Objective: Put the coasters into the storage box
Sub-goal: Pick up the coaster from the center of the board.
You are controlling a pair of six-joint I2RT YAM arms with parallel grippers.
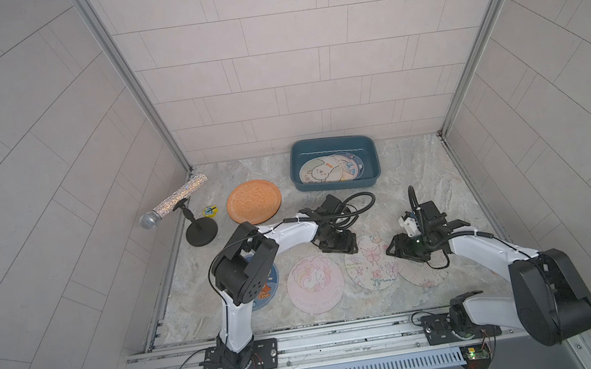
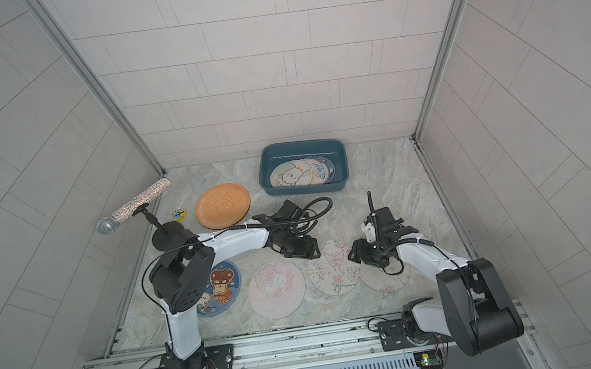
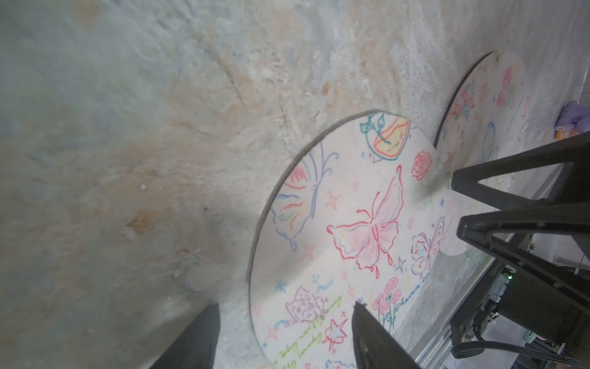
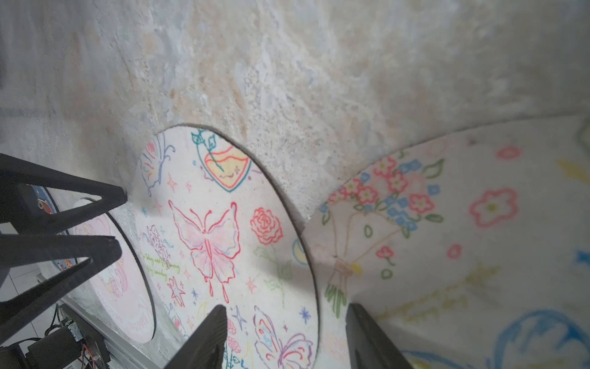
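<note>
The teal storage box (image 1: 336, 182) (image 2: 304, 189) at the back holds a cream dog coaster (image 1: 319, 172) and others beneath it. On the table lie an orange coaster (image 1: 254, 201), a blue bear coaster (image 2: 222, 286), a pink unicorn coaster (image 1: 314, 283), a butterfly coaster (image 1: 372, 262) (image 3: 351, 230) (image 4: 217, 239) and a flower coaster (image 1: 424, 275) (image 4: 447, 223). My left gripper (image 1: 337, 246) (image 3: 286, 305) is open and low, straddling the butterfly coaster's far edge. My right gripper (image 1: 396, 251) (image 4: 285, 306) is open, straddling the seam where the butterfly coaster overlaps the flower coaster.
A glittery microphone (image 1: 172, 201) on a black stand (image 1: 201, 234) and a small yellow badge (image 1: 209, 210) sit at the left. The two grippers face each other closely across the butterfly coaster. Walls enclose the table on three sides.
</note>
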